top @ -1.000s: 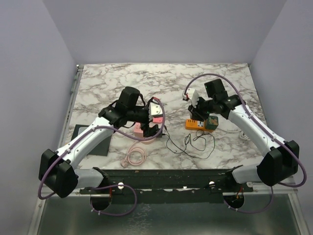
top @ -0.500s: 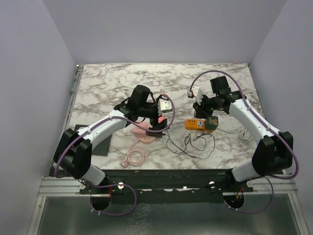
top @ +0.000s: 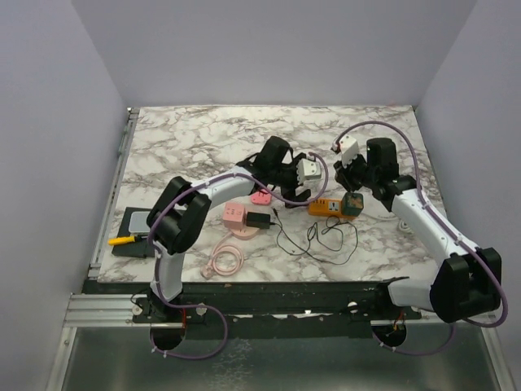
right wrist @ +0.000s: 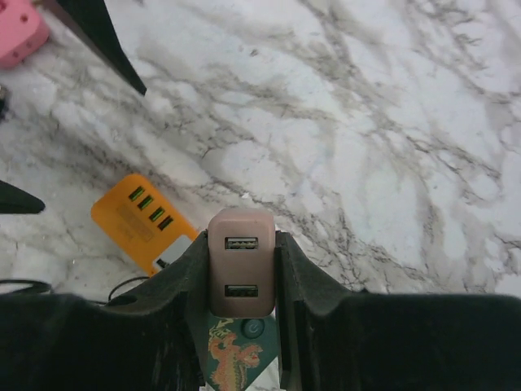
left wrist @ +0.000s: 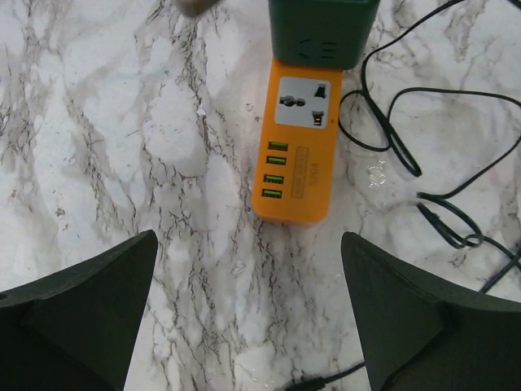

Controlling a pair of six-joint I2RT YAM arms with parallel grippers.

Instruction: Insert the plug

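Note:
An orange power strip (top: 328, 208) lies on the marble table with a green block (top: 352, 204) on its right end. In the left wrist view the strip (left wrist: 297, 151) shows one wall socket and several USB ports, with the green block (left wrist: 324, 28) beyond it. My left gripper (top: 308, 189) is open and empty just left of the strip; its jaws stand wide apart over bare marble (left wrist: 252, 326). My right gripper (right wrist: 242, 269) is shut on a beige-pink two-port USB charger plug (right wrist: 242, 261), held above the table near the green block (right wrist: 236, 354).
A pink round socket (top: 236, 217) with a black plug (top: 259, 220) and a small pink adaptor (top: 260, 197) lie left of the strip. A thin black cable (top: 317, 240) loops in front of it. A pink coiled cable (top: 225, 261) and a black mat (top: 138, 236) lie at the front left.
My left arm has swung right, from over the pink socket to just beside the orange strip. My right gripper has shifted slightly right, still holding the plug.

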